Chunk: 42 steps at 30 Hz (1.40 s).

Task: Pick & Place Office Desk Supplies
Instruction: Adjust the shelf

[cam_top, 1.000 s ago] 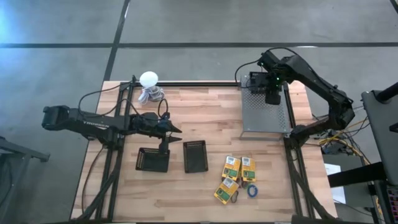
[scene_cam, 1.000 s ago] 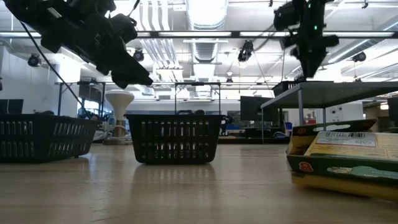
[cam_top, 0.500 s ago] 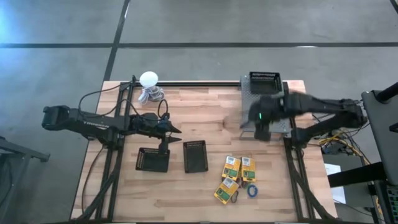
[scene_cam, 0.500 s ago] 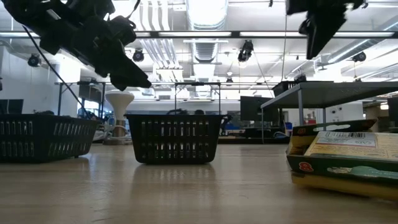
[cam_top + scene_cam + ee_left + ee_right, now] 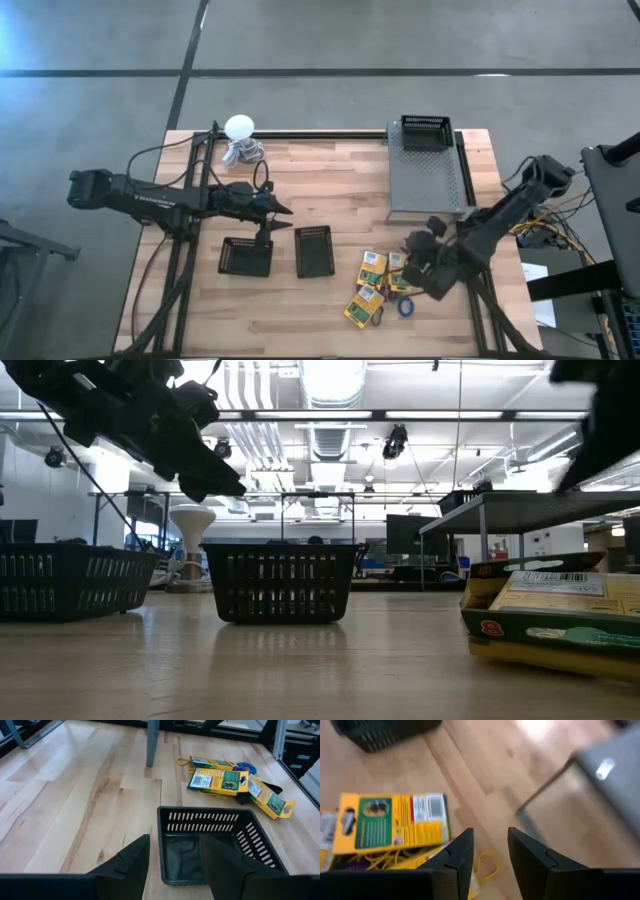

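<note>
Several yellow-and-green boxes (image 5: 383, 282) lie flat on the wooden table at the near right, with yellowish rubber bands (image 5: 485, 864) and a blue ring (image 5: 406, 307) among them. My right gripper (image 5: 413, 255) hangs open just above this pile, slanting down, and holds nothing. In its wrist view one box (image 5: 392, 822) lies beside its fingers. My left gripper (image 5: 285, 210) waits open above two black baskets (image 5: 246, 257) (image 5: 313, 250); its wrist view looks down on one basket (image 5: 215, 842).
A grey metal platform (image 5: 430, 180) stands at the far right with a third black basket (image 5: 427, 132) on it; its leg (image 5: 545, 800) is close to my right gripper. A white ball-topped object (image 5: 239, 130) stands at the far left.
My right gripper has swung from above the far-right platform toward the table's near edge and down, turning as it went. It now hangs over the pile of boxes. Nothing on the table has moved.
</note>
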Each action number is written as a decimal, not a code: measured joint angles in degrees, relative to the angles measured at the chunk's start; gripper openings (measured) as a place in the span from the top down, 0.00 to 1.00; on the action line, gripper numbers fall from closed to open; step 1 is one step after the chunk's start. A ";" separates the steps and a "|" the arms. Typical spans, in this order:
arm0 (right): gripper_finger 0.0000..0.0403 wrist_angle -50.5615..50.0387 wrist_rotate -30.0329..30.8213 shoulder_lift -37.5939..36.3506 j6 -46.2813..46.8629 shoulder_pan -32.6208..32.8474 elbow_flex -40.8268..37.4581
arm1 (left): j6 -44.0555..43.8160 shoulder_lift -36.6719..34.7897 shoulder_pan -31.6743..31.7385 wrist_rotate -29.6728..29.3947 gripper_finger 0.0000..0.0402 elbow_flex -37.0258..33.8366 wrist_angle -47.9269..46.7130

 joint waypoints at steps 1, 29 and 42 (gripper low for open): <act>0.68 0.65 -0.44 1.18 2.22 0.24 -0.77 | 0.20 0.00 0.00 0.00 0.56 0.00 0.28; 0.59 -5.72 29.09 30.49 42.87 -10.30 2.05 | 1.48 0.00 -1.28 0.02 0.56 0.00 3.85; 0.53 -8.22 26.49 30.25 50.03 -11.49 1.15 | 1.50 0.00 -2.01 0.02 0.56 0.00 3.84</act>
